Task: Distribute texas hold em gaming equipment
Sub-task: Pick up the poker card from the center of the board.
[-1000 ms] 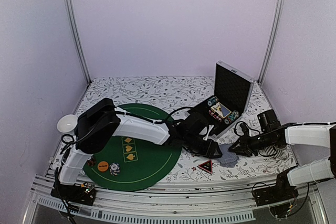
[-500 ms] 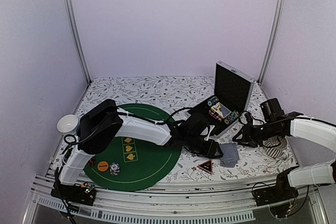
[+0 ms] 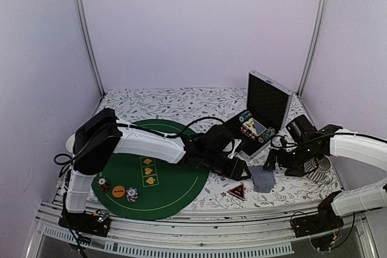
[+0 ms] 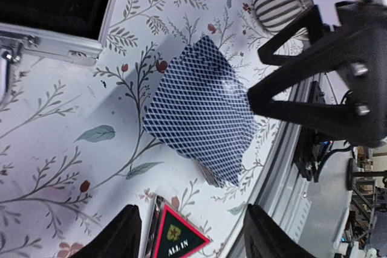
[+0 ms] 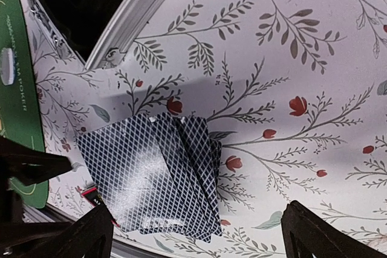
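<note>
From above, the playing cards [image 3: 262, 178] lie in a loose pile near the tabletop's front edge, right of the green mat [image 3: 181, 185], with the triangle token [image 3: 236, 191] just beside them. The left gripper [image 3: 242, 172] and right gripper [image 3: 272, 162] hover on either side. In the left wrist view, the left jaws stand apart and hold nothing, above the token [image 4: 178, 235] and near the cards [image 4: 199, 110]. In the right wrist view, the right jaws are spread wide over the fanned cards [image 5: 151, 173], which lie free on the cloth.
</note>
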{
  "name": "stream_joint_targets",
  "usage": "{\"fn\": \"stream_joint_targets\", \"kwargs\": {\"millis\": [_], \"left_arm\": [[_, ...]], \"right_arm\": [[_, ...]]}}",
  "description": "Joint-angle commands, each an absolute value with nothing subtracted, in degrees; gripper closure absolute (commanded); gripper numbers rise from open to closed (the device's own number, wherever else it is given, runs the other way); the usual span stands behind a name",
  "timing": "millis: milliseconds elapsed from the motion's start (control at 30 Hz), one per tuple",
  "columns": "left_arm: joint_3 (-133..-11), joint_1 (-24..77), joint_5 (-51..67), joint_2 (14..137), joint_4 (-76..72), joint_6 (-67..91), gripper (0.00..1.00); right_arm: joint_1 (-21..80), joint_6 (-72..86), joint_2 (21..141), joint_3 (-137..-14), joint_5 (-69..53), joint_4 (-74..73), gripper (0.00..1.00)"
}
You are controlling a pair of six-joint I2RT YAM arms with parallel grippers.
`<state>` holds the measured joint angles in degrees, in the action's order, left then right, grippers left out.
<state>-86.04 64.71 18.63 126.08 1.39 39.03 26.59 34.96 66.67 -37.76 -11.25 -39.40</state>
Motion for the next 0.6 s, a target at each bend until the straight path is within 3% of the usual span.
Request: {"fn": "stream_joint_targets", "kwargs": {"millis": [0, 233, 567], "left_arm": [[-82.6, 62.3, 16.9, 118.6, 3.6, 34.4, 0.40], [-77.7, 60.4, 16.0, 114.3, 2.9, 33.3, 0.39], [-77.0, 60.0, 18.2, 115.8, 0.5, 34.1, 0.39]], "right_arm": [[31.4, 39.2, 70.9, -40.7, -5.7, -39.6, 0.01], [35.8, 39.9, 77.1, -44.7, -4.5, -39.3, 0.01], [41.6, 41.6, 79.6, -53.6, 5.1, -51.1, 0.01]]}}
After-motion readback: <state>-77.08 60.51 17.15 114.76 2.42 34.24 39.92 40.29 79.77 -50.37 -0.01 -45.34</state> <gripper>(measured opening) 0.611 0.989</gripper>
